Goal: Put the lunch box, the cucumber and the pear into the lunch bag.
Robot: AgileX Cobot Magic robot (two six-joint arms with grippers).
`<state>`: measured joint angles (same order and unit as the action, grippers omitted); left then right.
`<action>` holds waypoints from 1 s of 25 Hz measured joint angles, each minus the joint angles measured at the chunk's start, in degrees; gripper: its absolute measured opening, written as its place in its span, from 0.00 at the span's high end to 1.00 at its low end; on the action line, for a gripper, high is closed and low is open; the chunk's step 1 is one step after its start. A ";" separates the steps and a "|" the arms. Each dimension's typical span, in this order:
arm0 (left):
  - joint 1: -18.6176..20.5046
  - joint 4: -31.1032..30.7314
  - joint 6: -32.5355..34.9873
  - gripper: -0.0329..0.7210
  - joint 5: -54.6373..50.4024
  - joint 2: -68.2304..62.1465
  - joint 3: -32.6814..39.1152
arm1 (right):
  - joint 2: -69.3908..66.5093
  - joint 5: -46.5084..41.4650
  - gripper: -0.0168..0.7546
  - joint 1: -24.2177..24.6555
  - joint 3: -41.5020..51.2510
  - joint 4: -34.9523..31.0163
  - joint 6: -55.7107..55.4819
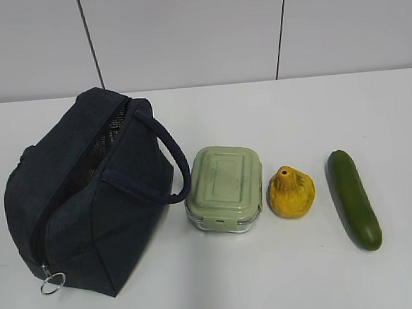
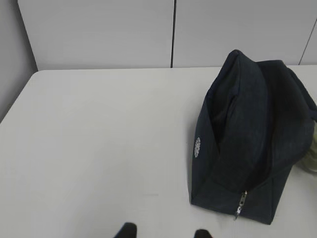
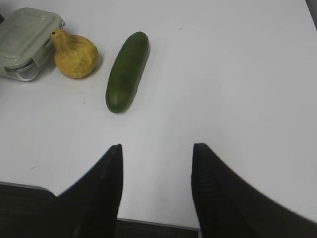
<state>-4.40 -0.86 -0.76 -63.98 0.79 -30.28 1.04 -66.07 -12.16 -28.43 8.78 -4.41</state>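
Observation:
The navy lunch bag (image 1: 88, 194) lies on the left of the white table with its zipper open and the ring pull at its near corner; it also shows in the left wrist view (image 2: 252, 134). The sage-lidded lunch box (image 1: 224, 187) stands right of it, then the yellow pear (image 1: 291, 192) and the dark green cucumber (image 1: 353, 198). The right wrist view shows the lunch box (image 3: 25, 42), pear (image 3: 74, 52) and cucumber (image 3: 127, 70). My left gripper (image 2: 162, 233) is open, left of the bag. My right gripper (image 3: 156, 148) is open and empty, near the table's front edge. Neither gripper shows in the exterior view.
The white table (image 1: 309, 112) runs back to a pale panelled wall (image 1: 183, 36). In the left wrist view the table's left edge (image 2: 10, 106) is near. The table's front edge (image 3: 148, 222) shows under my right gripper.

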 joint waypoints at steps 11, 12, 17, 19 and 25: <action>-0.18 1.29 0.00 0.66 0.02 -0.89 -0.17 | 0.00 0.25 0.52 0.00 0.00 0.11 0.00; -0.44 1.91 0.00 0.66 0.25 -2.00 -0.60 | -0.14 0.57 0.52 0.00 -0.24 0.11 0.00; -1.01 4.42 0.09 0.63 3.56 -11.98 -6.37 | -10.28 4.39 0.52 0.00 -3.10 -1.94 -0.42; -1.01 7.17 1.52 0.63 4.35 -17.93 -8.85 | -16.07 7.44 0.52 0.00 -4.63 -4.49 -0.55; -1.01 22.03 9.93 0.58 8.27 -32.97 -13.05 | -30.40 14.38 0.52 0.00 -8.06 -6.34 -1.32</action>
<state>-5.42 21.18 9.18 -55.71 -32.18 -43.33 -29.37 -51.69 -12.16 -36.49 2.43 -5.74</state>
